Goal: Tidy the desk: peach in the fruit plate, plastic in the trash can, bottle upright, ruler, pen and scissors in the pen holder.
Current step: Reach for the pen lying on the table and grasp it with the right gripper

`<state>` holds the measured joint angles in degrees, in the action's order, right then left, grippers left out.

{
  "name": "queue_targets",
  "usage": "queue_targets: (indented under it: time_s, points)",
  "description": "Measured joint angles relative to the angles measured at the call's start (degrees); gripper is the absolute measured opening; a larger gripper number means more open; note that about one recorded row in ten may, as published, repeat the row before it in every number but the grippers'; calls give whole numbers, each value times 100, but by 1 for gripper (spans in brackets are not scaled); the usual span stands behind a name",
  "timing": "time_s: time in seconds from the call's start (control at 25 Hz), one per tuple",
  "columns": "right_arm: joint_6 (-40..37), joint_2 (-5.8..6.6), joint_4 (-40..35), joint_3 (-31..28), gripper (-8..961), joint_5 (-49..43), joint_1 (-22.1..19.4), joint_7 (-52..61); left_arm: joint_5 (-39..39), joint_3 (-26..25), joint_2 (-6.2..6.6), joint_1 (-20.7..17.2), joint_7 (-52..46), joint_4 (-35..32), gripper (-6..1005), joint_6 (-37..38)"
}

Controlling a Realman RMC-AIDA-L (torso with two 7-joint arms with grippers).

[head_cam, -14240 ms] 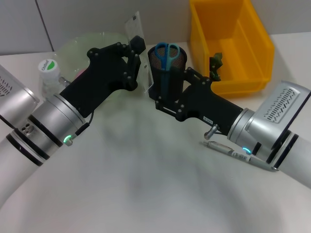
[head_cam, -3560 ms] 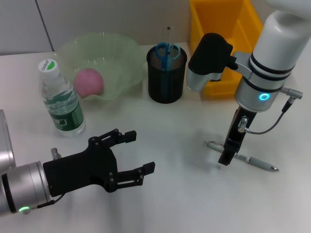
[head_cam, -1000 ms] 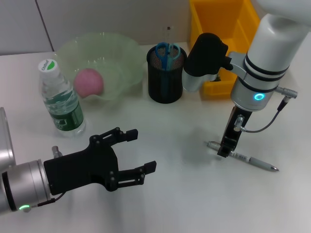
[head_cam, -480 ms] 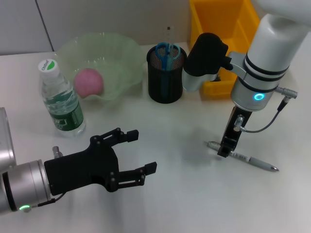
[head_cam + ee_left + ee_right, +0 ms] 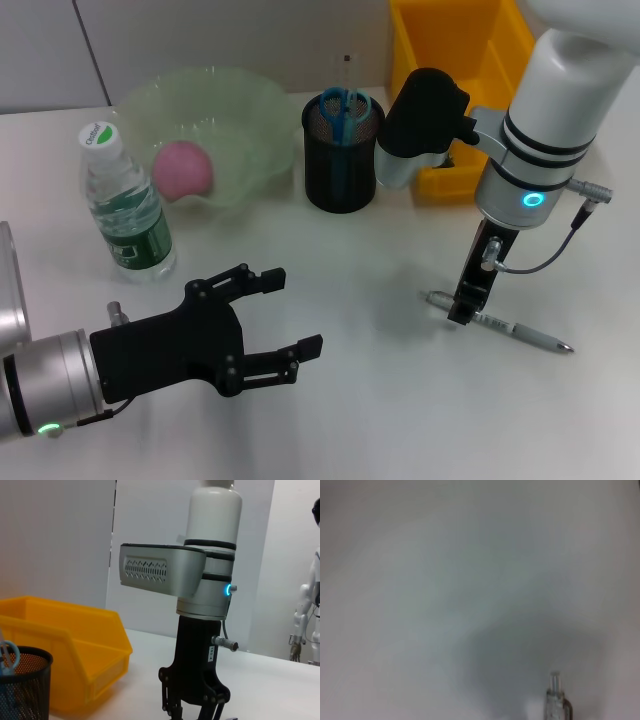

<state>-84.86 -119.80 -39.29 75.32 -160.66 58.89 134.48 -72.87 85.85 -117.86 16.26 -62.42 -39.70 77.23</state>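
Our right hand points straight down at the bench, its tips at the pen, near that pen's left end. We cannot tell whether its fingers are apart or closed on the barrel. The pen lies flat on the bench, its long axis running from left and slightly farther away to right and slightly nearer us. It is slim, with a clear and silvery barrel and dark print along it; the right wrist view shows one pale, rounded end of it against bare bench.

The right forearm rises vertically above the hand, a blue ring light glowing on its silver cuff, with the upper arm folded back toward the yellow bin.

Our left hand hovers low over the near left of the bench, palm roughly level, its two black fingers spread well apart and holding nothing, pointing right toward the pen but well apart from it.

Farther back, the black mesh pen holder holds blue-handled scissors and a clear ruler, both upright. The pink peach sits in the green fruit plate, and the bottle stands upright just left of it.
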Motion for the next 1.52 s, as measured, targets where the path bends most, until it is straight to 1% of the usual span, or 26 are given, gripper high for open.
queue_targets:
  time_s: [0.32, 0.72, 1.52]
  points:
    - [-5, 0, 0, 0, 381, 0, -3, 7, -1, 29, 37, 17, -44, -13, 875, 4]
    - [-20, 0, 1, 0, 381, 0, -1, 31, -135, -6, 53, 42, -131, -29, 875, 13]
    - [-17, 0, 0, 0, 380, 0, 26, 64, -141, 14, 160, 96, -145, -26, 875, 99]
